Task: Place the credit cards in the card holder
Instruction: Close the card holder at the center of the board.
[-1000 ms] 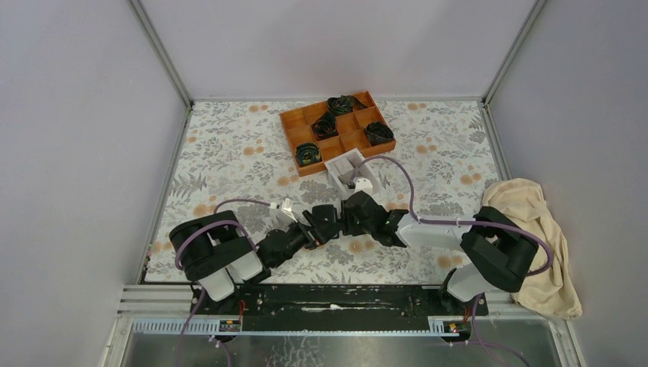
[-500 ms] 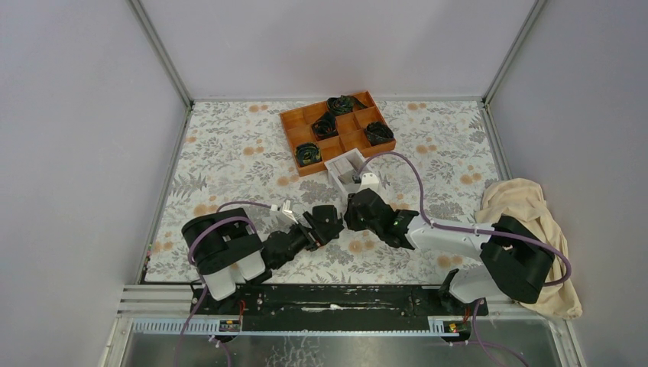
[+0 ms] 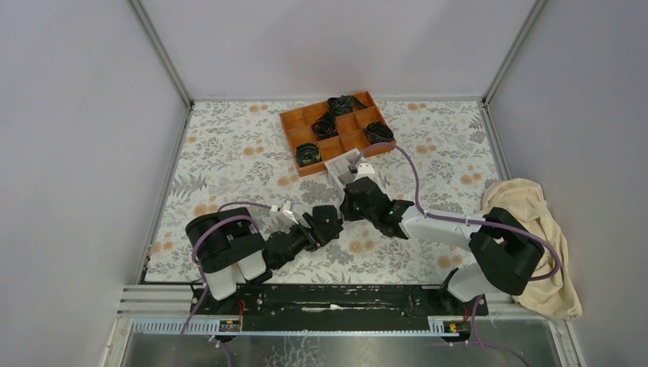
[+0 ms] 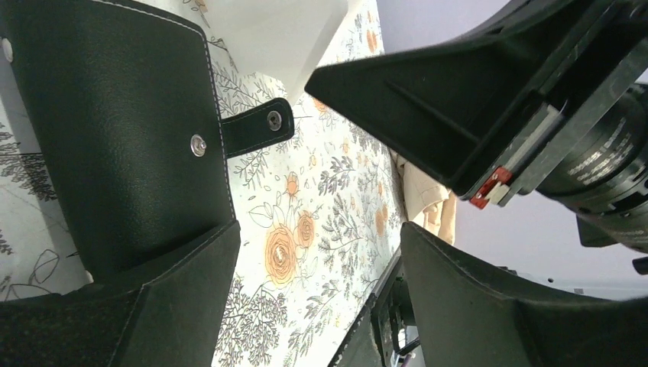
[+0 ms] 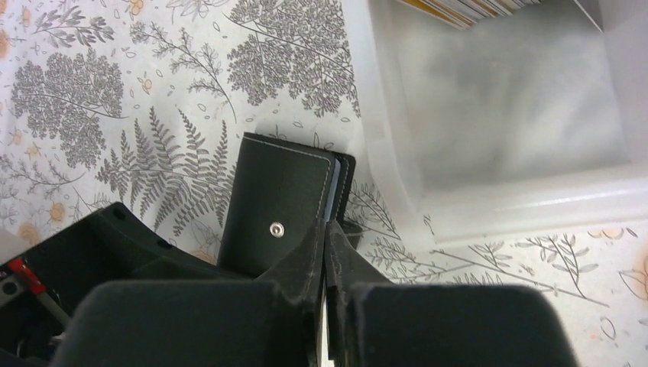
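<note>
The card holder (image 5: pixel 279 200) is a black folded wallet with a snap stud, lying on the flowered cloth beside the white box (image 5: pixel 397 153). A bluish inner edge shows along its right side. My right gripper (image 5: pixel 325 229) is shut, its tips right at that open edge; nothing clearly shows between them. Striped edges of the credit cards (image 5: pixel 470 6) show at the far end of the box. In the left wrist view the card holder (image 4: pixel 115 130) lies against my left finger (image 4: pixel 183 298). My left gripper (image 4: pixel 317 237) stands open at the card holder. From above, the left gripper (image 3: pixel 325 222) and right gripper (image 3: pixel 354 200) nearly meet.
An orange wooden tray (image 3: pixel 294 122) with dark coiled items stands behind the white box (image 3: pixel 337 165). A beige cloth (image 3: pixel 535 229) is heaped at the right edge. Grey walls enclose the table on three sides. The right arm's wrist (image 4: pixel 489 99) looms close over my left gripper.
My right gripper has shut and moved away from the arm bases toward the white box. The left jaws have narrowed slightly, and the left arm has barely shifted.
</note>
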You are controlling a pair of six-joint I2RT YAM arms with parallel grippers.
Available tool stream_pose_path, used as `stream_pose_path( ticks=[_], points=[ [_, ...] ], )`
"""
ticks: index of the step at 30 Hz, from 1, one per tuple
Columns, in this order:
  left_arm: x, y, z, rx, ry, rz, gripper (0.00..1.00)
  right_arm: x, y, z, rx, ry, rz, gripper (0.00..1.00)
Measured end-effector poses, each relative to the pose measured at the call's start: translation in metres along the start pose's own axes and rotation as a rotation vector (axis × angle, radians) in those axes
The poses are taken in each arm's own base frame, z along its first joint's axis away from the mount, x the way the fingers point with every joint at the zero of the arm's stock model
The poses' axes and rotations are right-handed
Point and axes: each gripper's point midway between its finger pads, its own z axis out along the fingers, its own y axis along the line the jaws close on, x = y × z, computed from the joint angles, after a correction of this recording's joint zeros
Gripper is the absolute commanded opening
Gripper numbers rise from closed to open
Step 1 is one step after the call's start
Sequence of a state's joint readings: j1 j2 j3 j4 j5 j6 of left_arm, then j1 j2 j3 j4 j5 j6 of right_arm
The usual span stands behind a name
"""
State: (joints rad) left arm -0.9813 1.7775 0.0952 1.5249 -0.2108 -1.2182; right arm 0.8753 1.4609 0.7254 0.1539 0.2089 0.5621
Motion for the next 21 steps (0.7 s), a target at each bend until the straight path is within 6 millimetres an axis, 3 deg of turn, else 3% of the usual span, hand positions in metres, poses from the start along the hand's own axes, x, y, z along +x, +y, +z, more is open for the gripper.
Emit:
stream_pose_path(
  ticks=[9,21],
  points=[
    [0.001,0.006,0.0,-0.018,-0.001,0.004,0.71,-0.003,0.02,0.022,-0.079,0.066,0.007,0.0],
    [0.001,0.004,0.006,-0.012,-0.006,0.002,0.67,0.025,0.027,0.042,-0.121,0.19,0.001,0.0]
  ],
)
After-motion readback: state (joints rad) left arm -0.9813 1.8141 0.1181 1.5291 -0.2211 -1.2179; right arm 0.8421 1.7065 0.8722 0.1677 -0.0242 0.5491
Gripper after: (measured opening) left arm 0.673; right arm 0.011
